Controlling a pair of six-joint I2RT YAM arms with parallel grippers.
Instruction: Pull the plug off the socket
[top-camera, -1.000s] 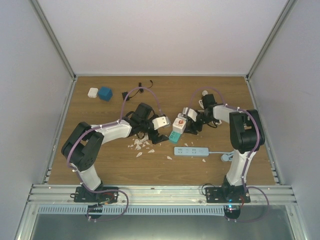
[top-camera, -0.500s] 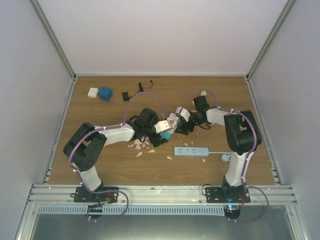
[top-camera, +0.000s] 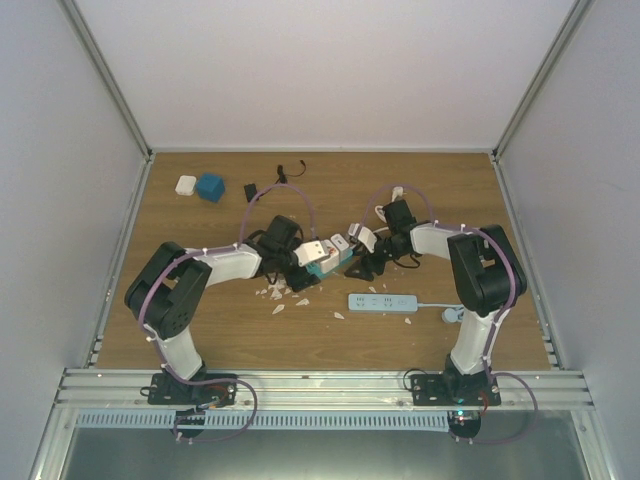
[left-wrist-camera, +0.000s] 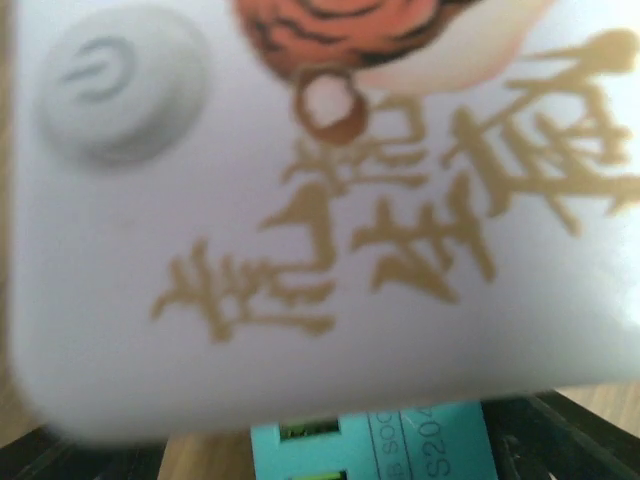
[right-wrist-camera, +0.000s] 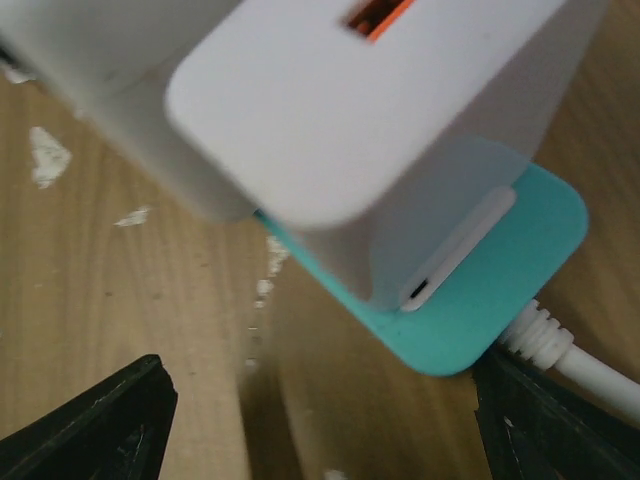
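Note:
Two white plug adapters sit in a teal socket strip (top-camera: 334, 263) at mid-table, between both grippers. In the left wrist view one adapter's face (left-wrist-camera: 300, 230), with gold characters and a round button, fills the frame above the teal strip (left-wrist-camera: 370, 445). My left gripper (left-wrist-camera: 330, 455) is open, its right finger (left-wrist-camera: 570, 430) against the strip and wood showing on the other side. In the right wrist view an adapter (right-wrist-camera: 340, 110) shows an orange port, and the strip (right-wrist-camera: 480, 310) has a white cord (right-wrist-camera: 570, 355). My right gripper (right-wrist-camera: 320, 430) is open just short of it.
A light blue power strip (top-camera: 383, 302) lies in front of the grippers, its cord running right. White chips (top-camera: 280, 292) litter the wood by the left gripper. A blue cube (top-camera: 210, 187), a small white block (top-camera: 186, 185) and a black adapter (top-camera: 250, 190) sit at the back left.
The right gripper has moved left with the adapters and strip towards the left gripper. The left gripper has drawn back slightly, and both now flank the strip closely.

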